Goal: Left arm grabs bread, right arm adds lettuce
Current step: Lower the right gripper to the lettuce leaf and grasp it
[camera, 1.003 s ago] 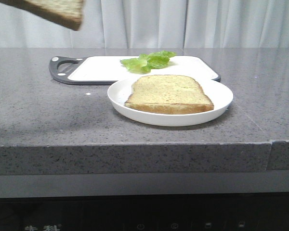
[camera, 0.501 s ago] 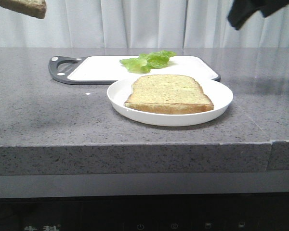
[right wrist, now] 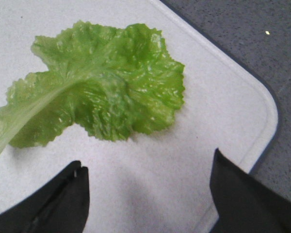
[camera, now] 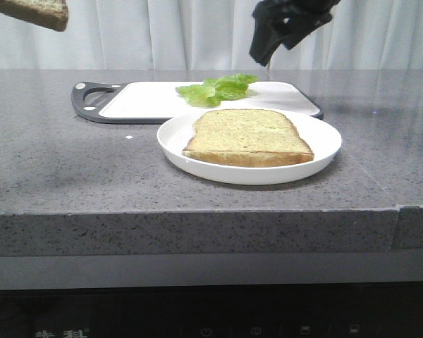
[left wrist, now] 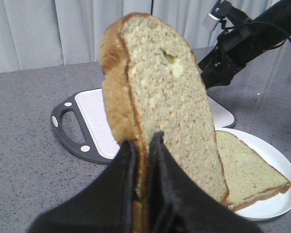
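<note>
My left gripper is shut on the thick bread slice and holds it upright, high above the counter. In the front view only a corner of that bread shows, at the top left. The green lettuce leaf lies on the white cutting board. My right gripper hangs above the board's right part, a little right of the leaf. In the right wrist view its fingers are wide open and empty above the bare board, just short of the lettuce.
A white plate in front of the board holds the thinner bread slice. The board has a dark handle at its left end. The right arm reaches over the board's far right. A curtain hangs behind the grey counter.
The right arm has come in from the upper right and moved left over the board towards the lettuce. The held bread moved left earlier and now holds still.
</note>
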Robot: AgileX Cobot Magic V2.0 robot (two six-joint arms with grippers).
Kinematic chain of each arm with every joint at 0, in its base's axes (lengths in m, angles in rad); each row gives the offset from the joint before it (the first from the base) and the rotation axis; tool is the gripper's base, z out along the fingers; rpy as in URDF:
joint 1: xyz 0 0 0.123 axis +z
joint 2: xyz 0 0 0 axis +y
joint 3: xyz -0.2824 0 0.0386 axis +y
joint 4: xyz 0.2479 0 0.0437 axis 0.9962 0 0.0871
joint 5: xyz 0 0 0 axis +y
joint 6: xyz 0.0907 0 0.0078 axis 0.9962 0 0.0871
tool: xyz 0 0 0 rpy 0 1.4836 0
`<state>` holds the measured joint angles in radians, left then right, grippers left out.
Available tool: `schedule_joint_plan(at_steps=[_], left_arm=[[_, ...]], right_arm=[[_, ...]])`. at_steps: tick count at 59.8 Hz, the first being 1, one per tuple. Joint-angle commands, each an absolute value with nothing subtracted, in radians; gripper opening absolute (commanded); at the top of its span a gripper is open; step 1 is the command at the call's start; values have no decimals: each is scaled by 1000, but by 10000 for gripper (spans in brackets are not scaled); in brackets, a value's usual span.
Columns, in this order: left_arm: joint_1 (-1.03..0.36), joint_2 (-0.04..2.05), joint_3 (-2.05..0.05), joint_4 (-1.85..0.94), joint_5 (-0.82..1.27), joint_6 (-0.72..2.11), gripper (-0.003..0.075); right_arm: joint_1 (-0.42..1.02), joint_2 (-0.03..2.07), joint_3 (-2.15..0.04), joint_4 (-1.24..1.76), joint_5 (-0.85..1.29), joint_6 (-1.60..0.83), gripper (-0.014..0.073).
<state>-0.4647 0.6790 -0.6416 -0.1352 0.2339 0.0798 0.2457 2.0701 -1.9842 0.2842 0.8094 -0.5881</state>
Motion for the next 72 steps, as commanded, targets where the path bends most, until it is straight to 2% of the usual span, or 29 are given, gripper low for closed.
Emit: schedule_joint_plan(at_steps=[1,18,55,59,69,72], left_arm=[[-461,679,-672,-147,146,76,-21],[-461,679,-672,-147,146,76,-21],[-461,679,-672,-158,142,76,-21],[-461,679,-672,-165,140,76,-21],[-461,679,-672,-165,140,76,-21],[-461,679,-672,-165,140,76,-21]], right_arm=[[244,2069,-2091,313,814,-611,536],[245,2170,-2199,341,812,-612,536],[245,2228,-2201,395,737,-652,530],[245,2232,-2201,400,735,-652,479],[245,2232,-2201,402,732,-652,170],[245,2232,-2201,402,734,-652,102]])
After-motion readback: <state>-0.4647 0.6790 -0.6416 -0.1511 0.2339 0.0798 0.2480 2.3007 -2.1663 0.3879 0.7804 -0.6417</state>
